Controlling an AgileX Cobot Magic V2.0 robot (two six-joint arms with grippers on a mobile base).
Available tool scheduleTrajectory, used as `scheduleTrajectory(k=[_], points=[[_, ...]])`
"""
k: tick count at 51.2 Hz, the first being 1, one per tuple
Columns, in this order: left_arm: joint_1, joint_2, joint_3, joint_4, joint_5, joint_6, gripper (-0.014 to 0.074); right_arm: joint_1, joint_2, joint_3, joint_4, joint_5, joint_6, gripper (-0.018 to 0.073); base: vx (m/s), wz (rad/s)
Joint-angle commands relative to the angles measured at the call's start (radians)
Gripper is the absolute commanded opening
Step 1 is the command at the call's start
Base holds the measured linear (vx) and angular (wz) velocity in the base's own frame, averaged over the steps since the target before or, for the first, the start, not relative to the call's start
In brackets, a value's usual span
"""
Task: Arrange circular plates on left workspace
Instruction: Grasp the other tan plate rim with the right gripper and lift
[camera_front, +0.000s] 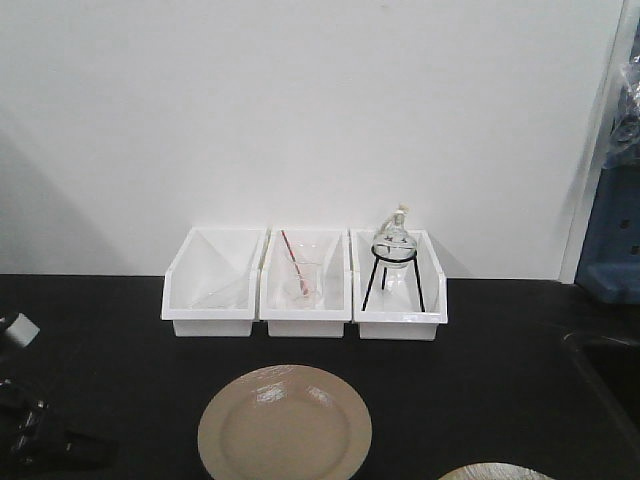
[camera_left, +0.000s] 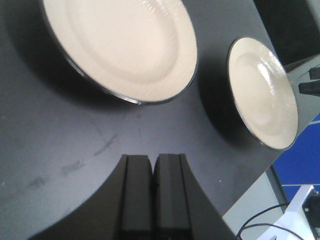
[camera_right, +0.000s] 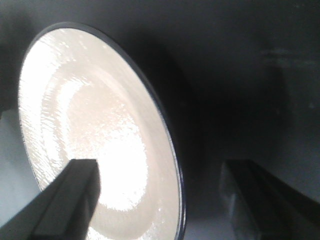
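Observation:
One beige circular plate (camera_front: 285, 425) with a thin black rim lies flat on the black countertop (camera_front: 100, 340), in front of the bins. The edge of a second circular plate (camera_front: 495, 472) shows at the bottom right. The left wrist view holds both, the nearer plate (camera_left: 120, 45) and the farther plate (camera_left: 262, 92). My left gripper (camera_left: 154, 159) is shut and empty, hovering over bare counter short of the nearer plate. My right gripper (camera_right: 159, 162) is open and straddles the rim of the glossy plate (camera_right: 95, 140), one finger (camera_right: 75, 195) over the plate and the other beyond its edge.
Three white bins (camera_front: 305, 285) stand in a row at the back against the wall; the middle one holds glassware, the right one a flask on a black tripod (camera_front: 393, 255). A recessed sink (camera_front: 610, 370) lies at the right. My left arm (camera_front: 35, 430) sits at the lower left.

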Motion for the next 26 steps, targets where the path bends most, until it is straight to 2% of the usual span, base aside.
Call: scheduleTrajectory(k=[1,9,19,23,26], points=[[-0.004,-0.040,-0.009,-0.080,0.006,0.009,-0.0003,-0.004,-0.007,-0.021,0.050,0.026,-0.009,0.0585,0.00,0.00],[-0.004,-0.045,-0.009,-0.100,0.006,0.012,-0.0003,0.024,0.030,-0.021,0.071,0.013,-0.033,0.0585,0.00,0.00],[-0.004,-0.051,-0.009,-0.100,0.008,0.017,-0.0003,0.141,0.092,-0.013,0.098,-0.060,-0.037,0.0580,0.00,0.00],[-0.004,-0.052,-0.009,-0.100,0.008,0.017,-0.0003,0.171,0.111,-0.013,0.106,-0.067,-0.036,0.0538,0.00,0.00],[-0.004,-0.055,-0.009,-0.100,0.008,0.017,-0.0003,0.183,0.120,-0.013,0.107,-0.067,-0.032,0.0456,0.00,0.00]])
